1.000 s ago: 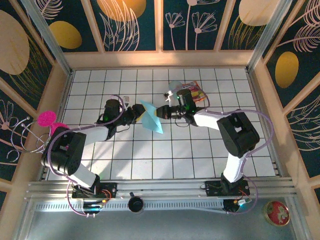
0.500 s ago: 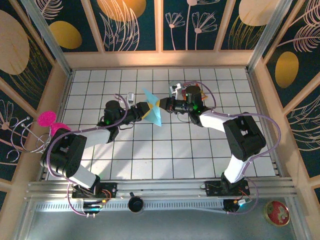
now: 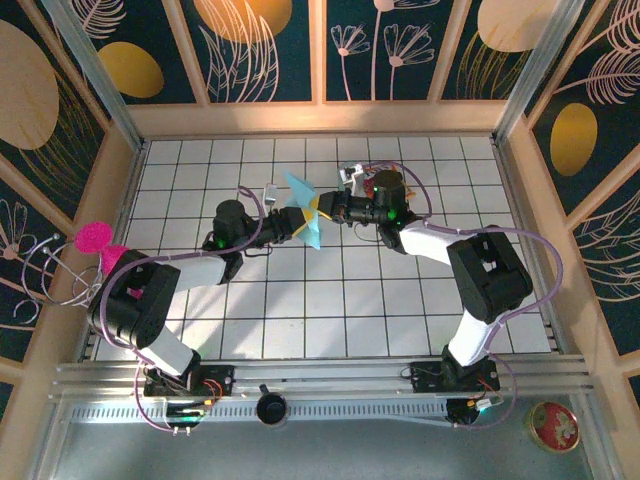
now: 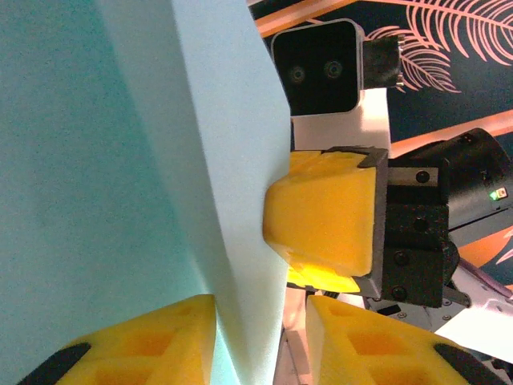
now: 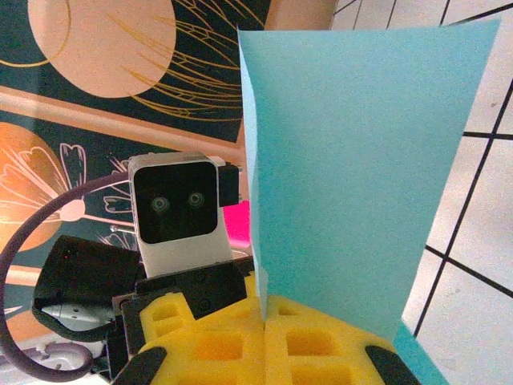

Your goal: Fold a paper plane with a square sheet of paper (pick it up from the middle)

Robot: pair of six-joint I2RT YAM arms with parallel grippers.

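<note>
Above the far middle of the tiled worktop [image 3: 400, 310], the teal sheet of paper [image 3: 303, 215] hangs folded and on edge in the air between the two arms. The right gripper [image 5: 263, 321] is clamped tight on its folded edge. The left gripper [image 4: 260, 341] straddles the paper's rim with its fingers partly apart, one finger [image 4: 136, 345] against the sheet and the other just clear.

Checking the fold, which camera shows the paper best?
Right wrist: the paper shows its top and side edges, base clamped in the right gripper. Left wrist crops it to a close, featureless surface; top shows it small and distant.
</note>
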